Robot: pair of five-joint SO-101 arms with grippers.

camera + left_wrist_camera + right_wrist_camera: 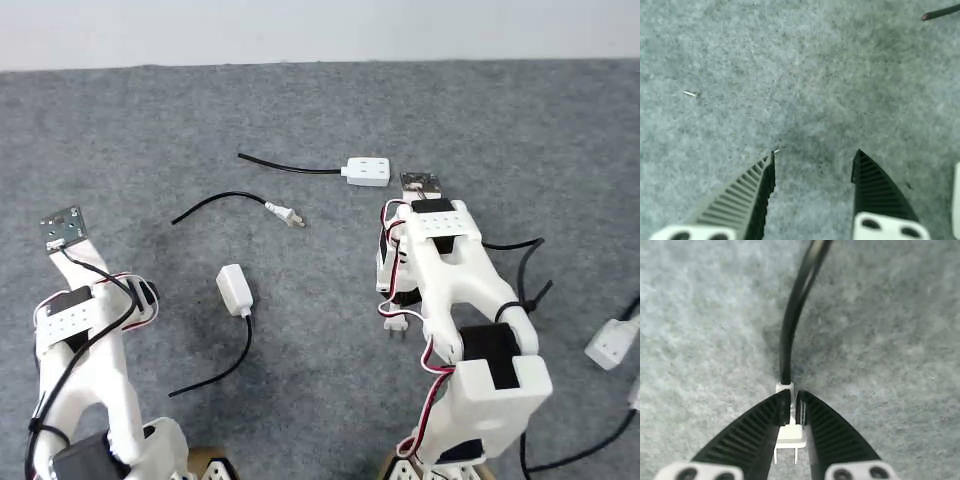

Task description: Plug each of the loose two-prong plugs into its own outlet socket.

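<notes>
My right gripper [792, 396] is shut on a white two-prong plug [790, 436], and the plug's black cord [795, 315] runs away over the carpet. In the high view this plug [397, 322] hangs under the right arm, prongs toward the table's front. My left gripper [815, 152] is open over bare carpet at the left. A second loose plug [290, 215] on a black cord lies mid-table. A white outlet socket [365, 171] lies beyond it, and a white socket block [234, 289] lies in front of it, between the arms.
Grey carpet [520, 120] covers the table. Another white socket block [612, 343] with a black cord lies at the right edge. A black cord end [940, 12] shows in the left wrist view. Black cords loop beside the right arm.
</notes>
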